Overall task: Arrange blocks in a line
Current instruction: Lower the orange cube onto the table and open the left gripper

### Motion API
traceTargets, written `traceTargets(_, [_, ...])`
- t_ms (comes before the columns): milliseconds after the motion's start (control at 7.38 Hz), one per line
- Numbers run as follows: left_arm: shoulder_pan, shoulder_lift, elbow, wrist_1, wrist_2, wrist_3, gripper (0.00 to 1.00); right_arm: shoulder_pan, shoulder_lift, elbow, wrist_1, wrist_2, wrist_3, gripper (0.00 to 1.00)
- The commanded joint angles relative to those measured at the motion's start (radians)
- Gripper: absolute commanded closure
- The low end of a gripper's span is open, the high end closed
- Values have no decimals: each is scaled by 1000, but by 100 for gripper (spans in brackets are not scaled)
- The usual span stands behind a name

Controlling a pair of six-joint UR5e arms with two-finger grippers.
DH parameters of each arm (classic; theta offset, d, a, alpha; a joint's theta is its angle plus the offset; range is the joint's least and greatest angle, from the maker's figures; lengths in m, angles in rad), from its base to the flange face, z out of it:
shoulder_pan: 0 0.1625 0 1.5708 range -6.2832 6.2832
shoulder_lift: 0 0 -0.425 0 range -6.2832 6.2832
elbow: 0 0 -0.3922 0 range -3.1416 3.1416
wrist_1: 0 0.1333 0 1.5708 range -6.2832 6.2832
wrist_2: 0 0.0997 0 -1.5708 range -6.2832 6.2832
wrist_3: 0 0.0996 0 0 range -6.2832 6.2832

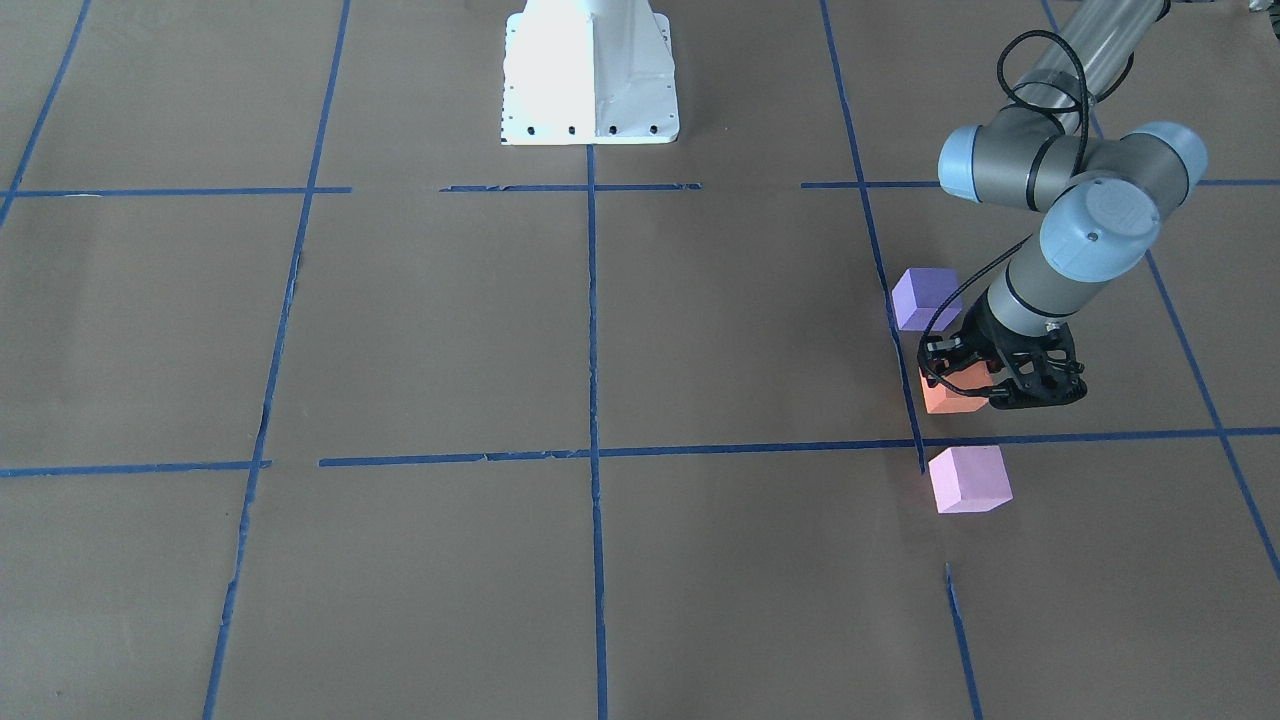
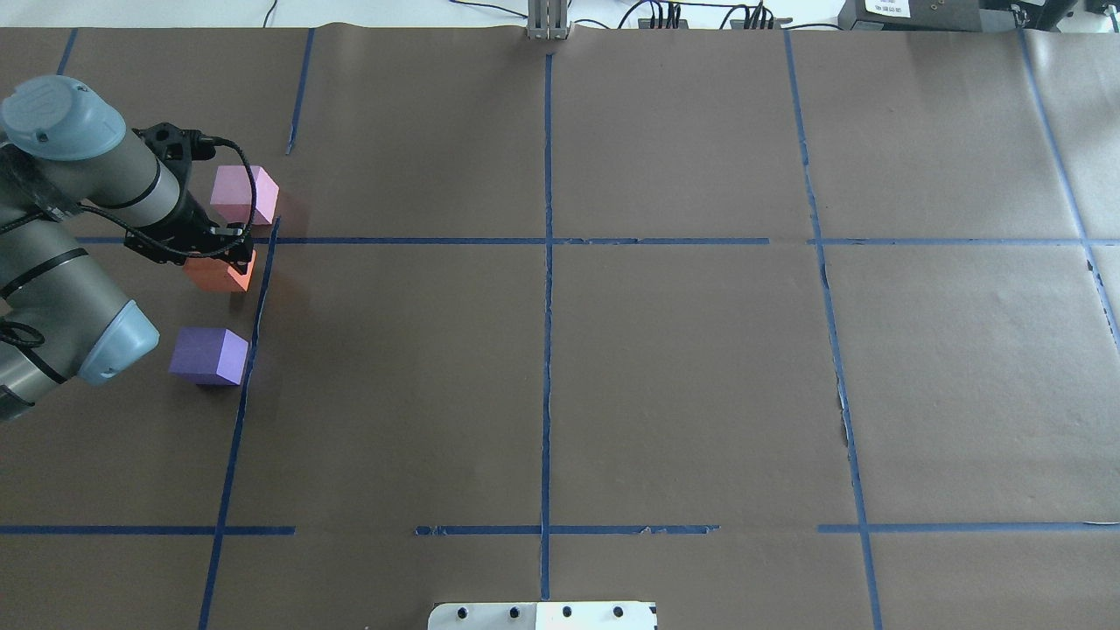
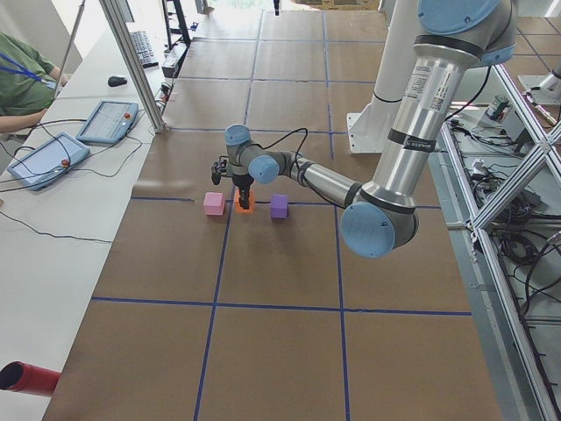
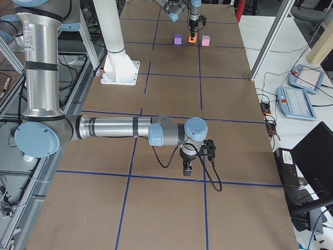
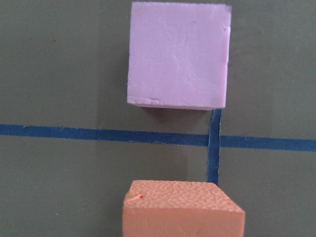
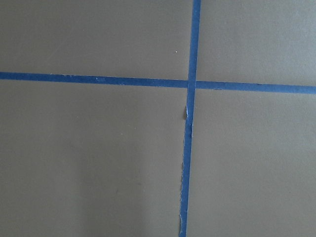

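orange block [image 5: 183,210] sits closest to the left wrist lens. the left end effector [image 1: 968,382] is opening at its two side faces; lift-off from the counter [image 2: 665,376] cannot be confirmed. pink block [image 5: 178,54] lies just beyond a blue tape line [image 5: 98,133], and violet block [image 2: 208,354] lies on the opposite side, all apart, roughly in a row. judged light, soft, matte foam: grip opposite flat faces at mid-height with moderate force. count: three blocks, one per colour. right end effector [image 4: 188,167] hangs well apart; its opening cannot be told.
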Motion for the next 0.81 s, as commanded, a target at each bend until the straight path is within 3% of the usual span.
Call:
traceTargets(0, [0,-1,9,0,-1,18,0,0,0,1,0,1,0,0])
traceTargets(406, [-34,-13,-3,11,1,18,0,0,0,1,0,-1,0,0])
traceTargets(677, [-101,0,-119,32,1,45,0,-2,0,1,0,-1,0,0])
